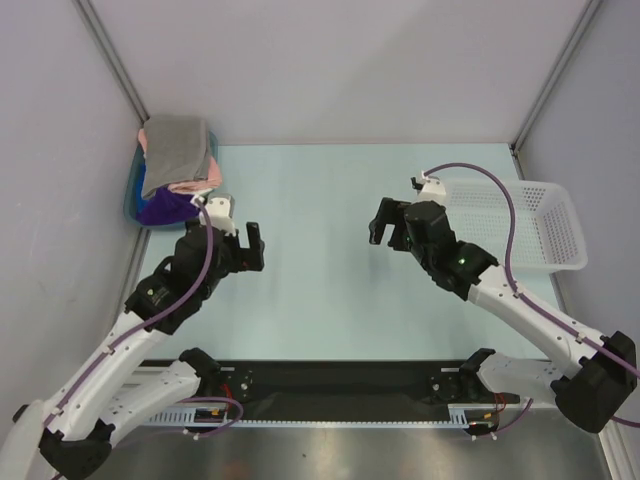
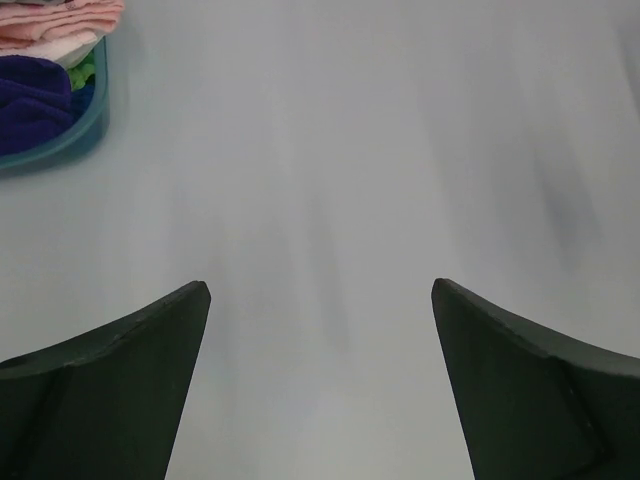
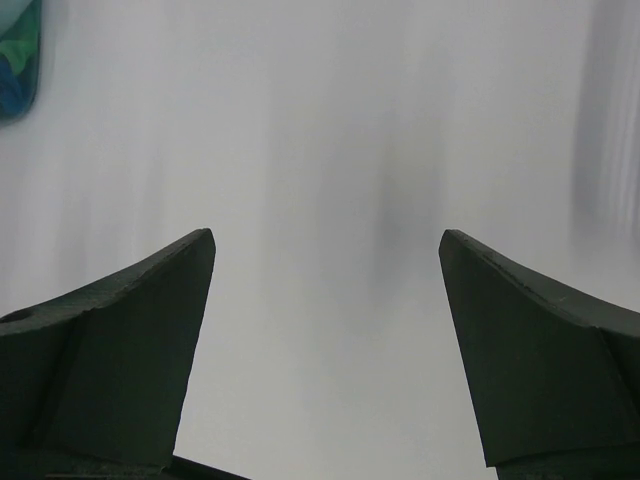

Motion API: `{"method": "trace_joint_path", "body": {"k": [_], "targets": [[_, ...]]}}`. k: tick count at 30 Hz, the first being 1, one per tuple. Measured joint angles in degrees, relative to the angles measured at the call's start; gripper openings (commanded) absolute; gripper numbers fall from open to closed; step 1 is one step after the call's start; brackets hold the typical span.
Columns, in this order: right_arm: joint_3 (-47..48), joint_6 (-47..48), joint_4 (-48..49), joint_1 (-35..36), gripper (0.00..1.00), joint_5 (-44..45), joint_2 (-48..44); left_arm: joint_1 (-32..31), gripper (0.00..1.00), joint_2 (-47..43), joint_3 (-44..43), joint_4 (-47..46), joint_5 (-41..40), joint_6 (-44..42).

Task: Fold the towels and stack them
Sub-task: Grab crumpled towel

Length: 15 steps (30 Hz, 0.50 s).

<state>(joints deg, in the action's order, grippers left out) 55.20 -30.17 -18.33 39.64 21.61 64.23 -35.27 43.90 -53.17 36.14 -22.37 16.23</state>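
The towels lie heaped in a translucent blue tub (image 1: 133, 195) at the table's far left corner. A grey towel (image 1: 178, 150) is on top, with a salmon pink one (image 1: 203, 182) and a purple one (image 1: 163, 208) under it. In the left wrist view, pink (image 2: 60, 20), purple (image 2: 35, 105) and a bit of green (image 2: 85, 70) towel show at the top left. My left gripper (image 1: 246, 248) is open and empty over bare table, right of the tub; its jaws stand wide apart (image 2: 320, 300). My right gripper (image 1: 386, 228) is open and empty over the table's middle right (image 3: 327, 245).
A white mesh basket (image 1: 548, 228) stands empty at the right edge, behind my right arm. Grey walls close the table on the left, back and right. The tub's edge (image 3: 18, 60) shows at the right wrist view's top left.
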Motion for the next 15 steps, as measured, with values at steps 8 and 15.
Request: {"method": "trace_joint_path", "body": {"k": [8, 15], "targets": [[-0.98, 3.30, -0.24, -0.17, 1.00, -3.28, -0.02, 0.55, 1.00, 9.33, -7.17, 1.46, -2.32, 3.10], [-2.67, 5.03, 0.76, -1.03, 1.00, -7.37, -0.94, 15.45, 1.00, 28.81, -18.71, -4.96, -5.88, 7.89]]}}
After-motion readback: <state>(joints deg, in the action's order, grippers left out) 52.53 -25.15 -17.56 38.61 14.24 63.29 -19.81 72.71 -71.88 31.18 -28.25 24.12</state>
